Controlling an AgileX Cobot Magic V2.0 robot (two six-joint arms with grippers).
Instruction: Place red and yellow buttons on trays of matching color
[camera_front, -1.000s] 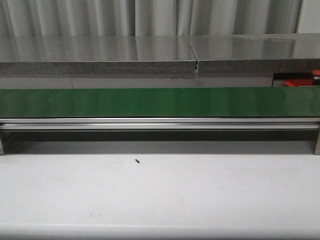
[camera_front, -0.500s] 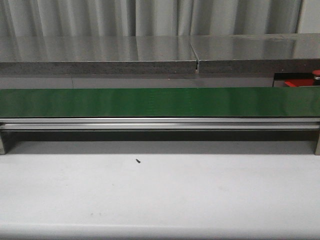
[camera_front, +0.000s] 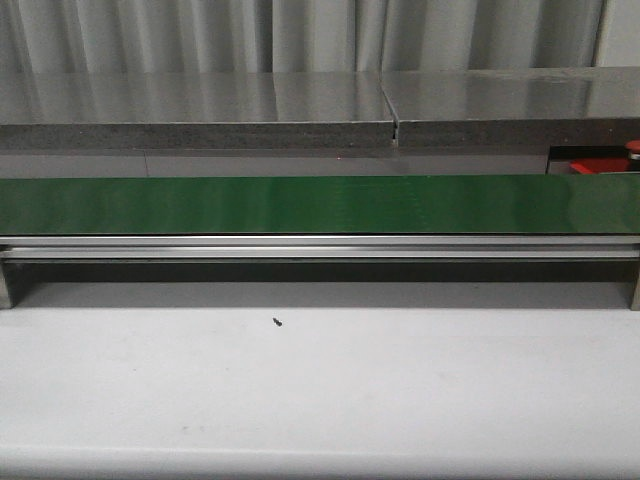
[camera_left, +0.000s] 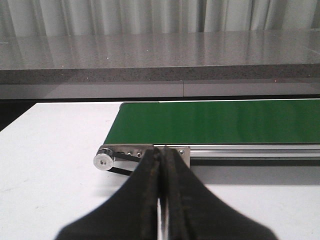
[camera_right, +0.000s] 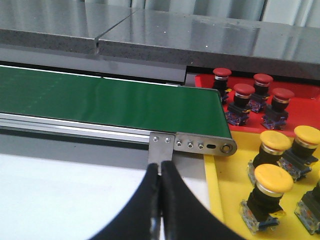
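The front camera sits low and level, looking straight across the white table (camera_front: 320, 390) at the long side of the green belt (camera_front: 320, 204), the grey counter (camera_front: 200, 105) behind. The left wrist camera looks past its closed left gripper (camera_left: 162, 155) at the belt's left end (camera_left: 150, 125). The right wrist camera, closer and angled down, takes in the belt's right end (camera_right: 200, 115), the red tray (camera_right: 300, 95) and yellow tray (camera_right: 225, 195). All three share the belt; the front view perhaps just catches the red tray's edge (camera_front: 600, 166).
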